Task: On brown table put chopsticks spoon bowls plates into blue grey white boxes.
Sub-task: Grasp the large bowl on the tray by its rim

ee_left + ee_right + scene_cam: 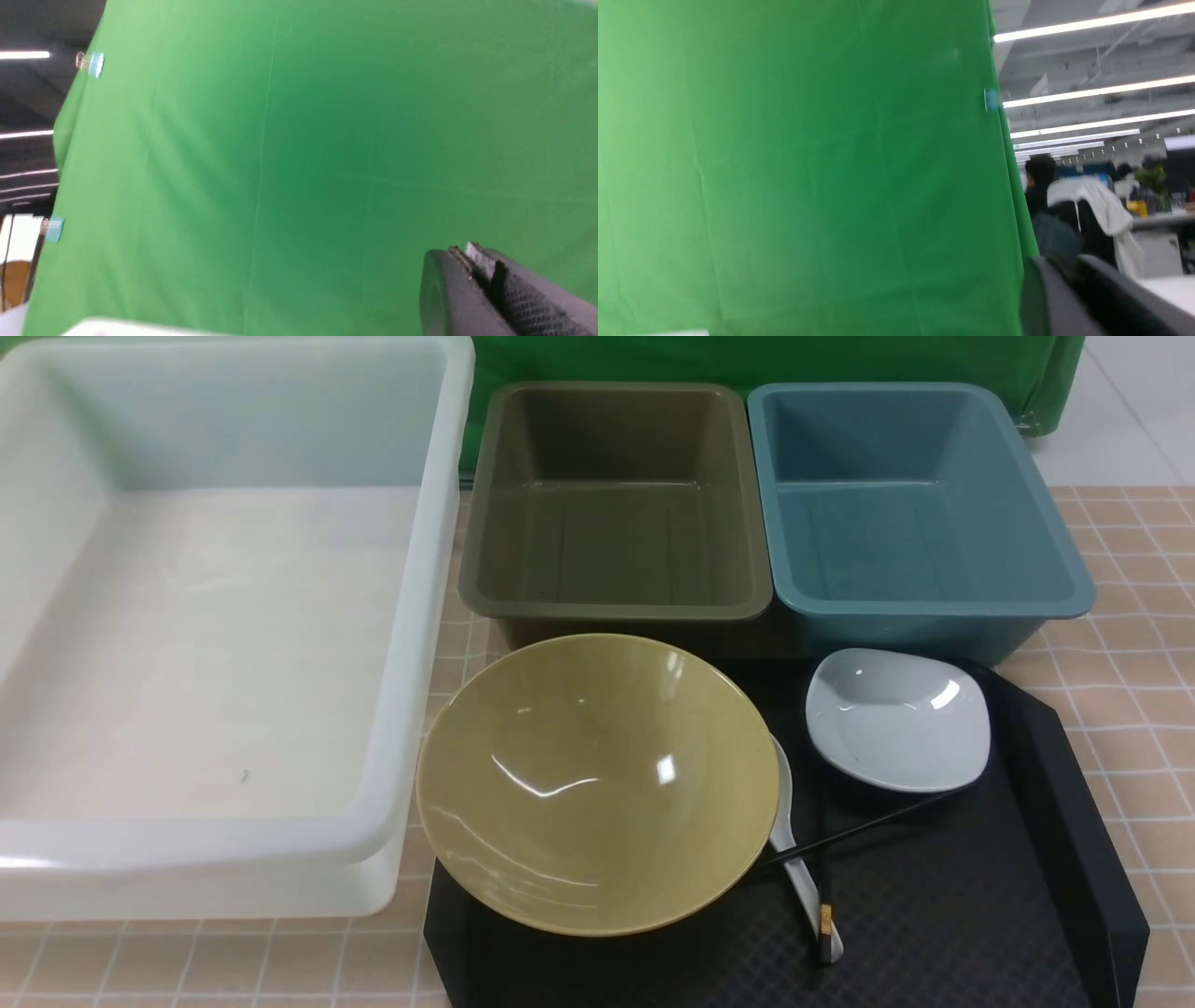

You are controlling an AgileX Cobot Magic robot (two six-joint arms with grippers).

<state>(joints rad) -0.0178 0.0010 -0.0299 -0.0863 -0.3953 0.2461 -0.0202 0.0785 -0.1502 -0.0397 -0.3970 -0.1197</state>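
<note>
A large yellow-green bowl sits on the left part of a black tray. A white spoon pokes out from under the bowl's right rim. Black chopsticks lie crossed over the spoon. A small white plate rests at the tray's far right. To the left stands the white box, and behind stand the grey box and the blue box, all empty. Neither arm shows in the front view. My left gripper is shut on nothing, facing green cloth. My right gripper has its fingers together, nothing between them.
The brown tiled table shows to the right of the tray and boxes. A green backdrop hangs behind the boxes. The tray has raised black side walls.
</note>
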